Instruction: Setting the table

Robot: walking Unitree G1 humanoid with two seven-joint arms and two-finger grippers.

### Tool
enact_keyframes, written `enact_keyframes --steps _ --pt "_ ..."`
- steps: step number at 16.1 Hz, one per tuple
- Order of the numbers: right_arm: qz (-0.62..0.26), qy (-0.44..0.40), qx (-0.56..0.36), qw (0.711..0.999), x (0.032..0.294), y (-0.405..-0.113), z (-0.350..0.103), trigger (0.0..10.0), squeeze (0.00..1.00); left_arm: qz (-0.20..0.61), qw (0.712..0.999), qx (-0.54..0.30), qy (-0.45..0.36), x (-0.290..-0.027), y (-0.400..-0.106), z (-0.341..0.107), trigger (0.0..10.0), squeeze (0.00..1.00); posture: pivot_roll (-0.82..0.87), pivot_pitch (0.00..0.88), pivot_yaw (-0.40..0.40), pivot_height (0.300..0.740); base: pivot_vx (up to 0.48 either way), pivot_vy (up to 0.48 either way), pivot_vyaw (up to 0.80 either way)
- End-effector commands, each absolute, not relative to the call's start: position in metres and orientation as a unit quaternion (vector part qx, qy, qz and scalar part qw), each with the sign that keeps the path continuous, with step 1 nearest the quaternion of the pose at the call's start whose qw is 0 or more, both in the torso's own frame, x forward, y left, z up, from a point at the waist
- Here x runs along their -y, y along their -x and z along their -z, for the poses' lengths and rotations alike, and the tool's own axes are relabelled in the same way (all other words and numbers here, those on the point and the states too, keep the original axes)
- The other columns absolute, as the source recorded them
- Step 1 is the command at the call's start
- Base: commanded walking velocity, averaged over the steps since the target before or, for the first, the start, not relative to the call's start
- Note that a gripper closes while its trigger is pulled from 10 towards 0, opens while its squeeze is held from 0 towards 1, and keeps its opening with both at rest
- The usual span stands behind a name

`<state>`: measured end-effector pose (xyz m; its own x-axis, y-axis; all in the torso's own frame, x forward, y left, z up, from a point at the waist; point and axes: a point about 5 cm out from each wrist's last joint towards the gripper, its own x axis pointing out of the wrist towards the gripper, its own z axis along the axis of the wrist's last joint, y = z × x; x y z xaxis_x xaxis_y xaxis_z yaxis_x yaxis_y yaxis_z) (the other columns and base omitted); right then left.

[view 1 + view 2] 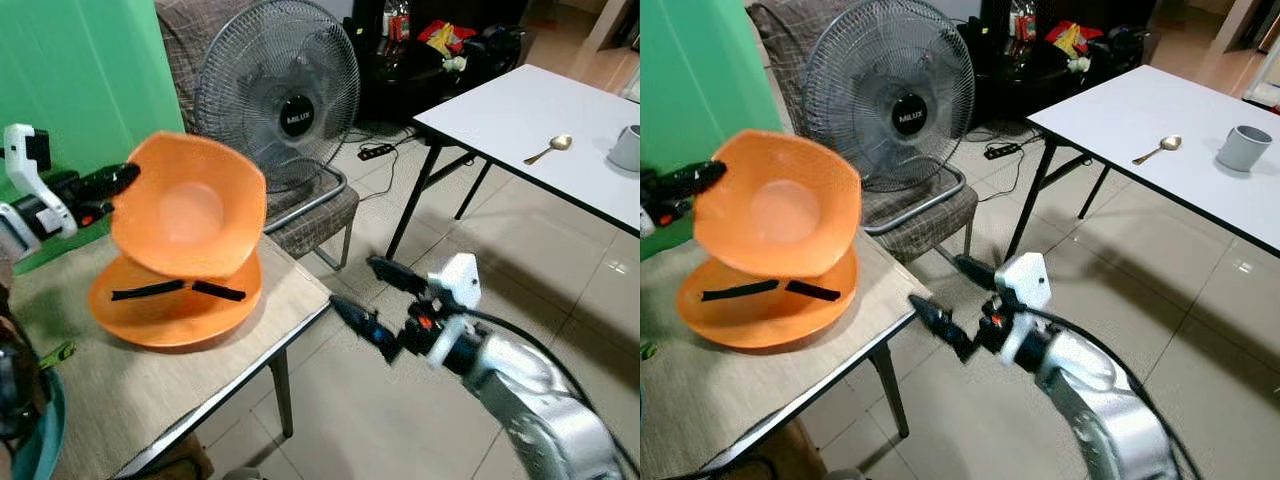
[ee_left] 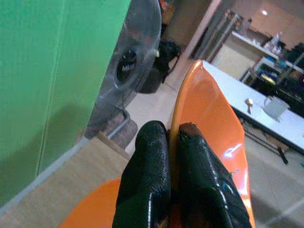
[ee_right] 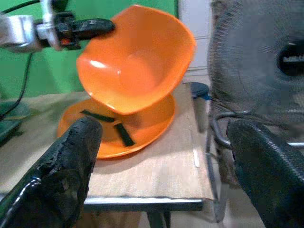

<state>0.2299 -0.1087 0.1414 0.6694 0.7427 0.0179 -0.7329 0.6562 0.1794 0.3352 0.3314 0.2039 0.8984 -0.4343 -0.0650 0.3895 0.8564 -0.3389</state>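
Observation:
My left gripper (image 1: 128, 178) is shut on the rim of an orange bowl (image 1: 190, 207), which hangs tilted above an orange plate (image 1: 175, 308) on the wooden table (image 1: 240, 360). Two black strips (image 1: 180, 290) lie on the plate. In the left wrist view the black fingers (image 2: 152, 180) pinch the bowl's edge (image 2: 190, 104). My right gripper (image 1: 368, 296) stands open in the air off the wooden table's right corner, nothing between its fingers (image 3: 61, 166). A white table (image 1: 540, 120) at the far right carries a spoon (image 1: 550, 148) and a grey mug (image 1: 627, 148).
A standing fan (image 1: 280, 90) and a grey chair (image 1: 310, 215) sit behind the wooden table. A green board (image 1: 80, 70) stands at the back left. A teal container (image 1: 45, 440) is at the near left. Tiled floor (image 1: 400, 420) lies between the tables.

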Motion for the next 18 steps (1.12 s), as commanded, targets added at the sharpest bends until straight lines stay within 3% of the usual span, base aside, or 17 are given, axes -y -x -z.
enact_keyframes --steps 1,2,6,11,12,13,14,15,16,18 --pt "-0.355 -0.093 -0.024 0.930 0.115 -0.241 -0.144 10.0 0.00 0.204 0.966 -0.032 0.156 -0.329 -0.338 -0.216 0.0 0.00 0.07 0.000 -0.030 0.740 0.000 0.000 0.00" --pt "-0.328 -0.104 -0.024 0.939 0.115 -0.248 -0.144 10.0 1.00 0.207 0.967 -0.010 0.146 -0.321 -0.340 -0.221 0.0 0.00 0.07 0.000 -0.033 0.740 0.000 0.000 0.00" --pt "-0.246 -0.182 -0.006 0.952 0.115 -0.270 -0.154 10.0 1.00 0.244 0.961 0.028 0.127 -0.270 -0.342 -0.227 0.0 0.00 0.07 0.000 -0.048 0.740 0.000 0.000 0.00" --pt "-0.271 -0.203 0.000 0.941 0.108 -0.276 -0.163 10.0 1.00 0.270 0.952 0.049 0.135 -0.232 -0.333 -0.236 0.0 0.00 0.08 0.000 -0.059 0.740 0.000 0.000 0.00" --pt "-0.277 -0.203 -0.003 0.939 0.106 -0.276 -0.164 10.0 0.14 0.281 0.949 0.052 0.137 -0.225 -0.330 -0.238 0.0 0.00 0.08 0.000 -0.062 0.740 0.000 0.000 0.00" --pt "-0.271 -0.198 -0.012 0.942 0.106 -0.278 -0.161 10.0 0.00 0.294 0.943 0.059 0.145 -0.217 -0.328 -0.242 0.0 0.00 0.08 0.000 -0.065 0.740 0.000 0.000 0.00" --pt "-0.260 -0.194 -0.018 0.946 0.108 -0.280 -0.159 9.2 0.00 0.304 0.938 0.062 0.151 -0.213 -0.326 -0.244 0.0 0.00 0.08 0.000 -0.066 0.740 0.000 0.000 0.00" --pt "-0.252 -0.193 -0.022 0.948 0.109 -0.282 -0.158 9.2 0.00 0.312 0.935 0.064 0.155 -0.210 -0.324 -0.246 0.0 0.00 0.08 0.000 -0.066 0.740 0.000 0.000 0.00" --pt "-0.248 -0.207 -0.019 0.946 0.111 -0.282 -0.159 0.0 0.00 0.333 0.925 0.065 0.172 -0.202 -0.319 -0.249 0.0 0.00 0.08 0.000 -0.063 0.740 0.000 0.000 0.00" --pt "-0.253 -0.221 -0.015 0.942 0.113 -0.281 -0.160 0.0 0.00 0.353 0.914 0.064 0.188 -0.193 -0.314 -0.250 0.0 0.00 0.07 0.000 -0.061 0.740 0.000 0.000 0.00"
